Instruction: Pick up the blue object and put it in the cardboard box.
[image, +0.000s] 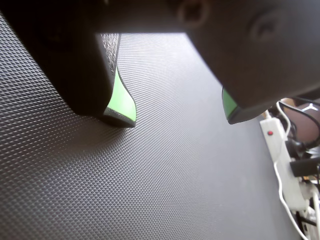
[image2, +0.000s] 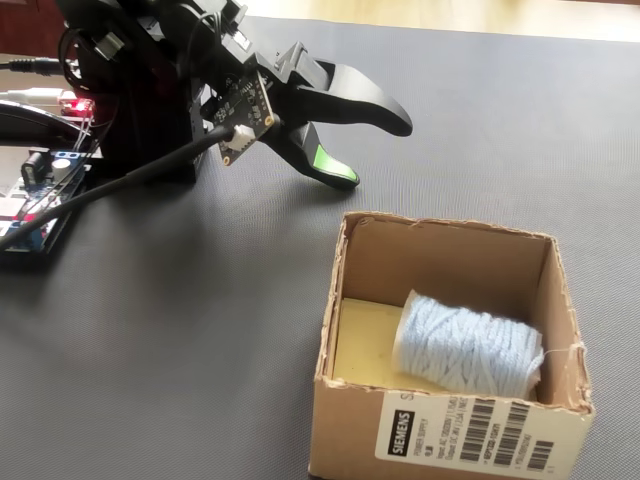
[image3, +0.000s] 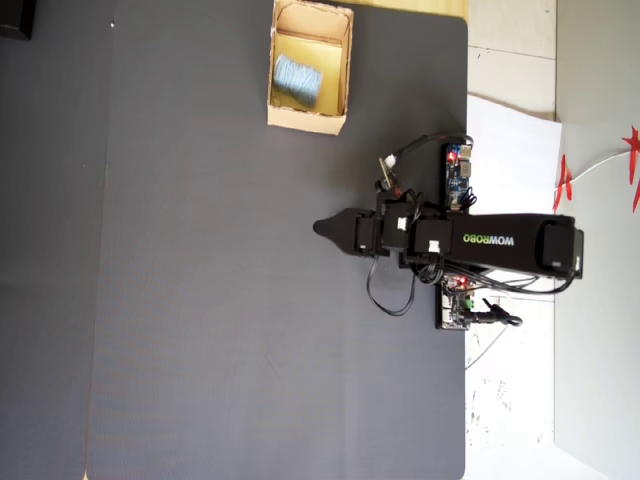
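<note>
The blue object (image2: 468, 345) is a pale blue ribbed lump lying inside the cardboard box (image2: 450, 440), against its near right corner. The overhead view shows the same blue lump (image3: 296, 80) in the box (image3: 307, 121) at the top of the mat. My gripper (image2: 375, 152) hangs open and empty just above the dark mat, apart from the box and close to the arm's base. In the wrist view its green-padded fingertips (image: 122, 105) stand wide apart around the gripper's middle (image: 177, 117), with only bare mat between them. From overhead the gripper (image3: 322, 228) points left.
A dark textured mat (image3: 200, 300) covers the table. The arm's base and circuit boards (image2: 40, 200) with cables sit at the left in the fixed view. A white power strip (image: 280, 160) lies past the mat's edge. White paper (image3: 510, 150) lies beside the mat.
</note>
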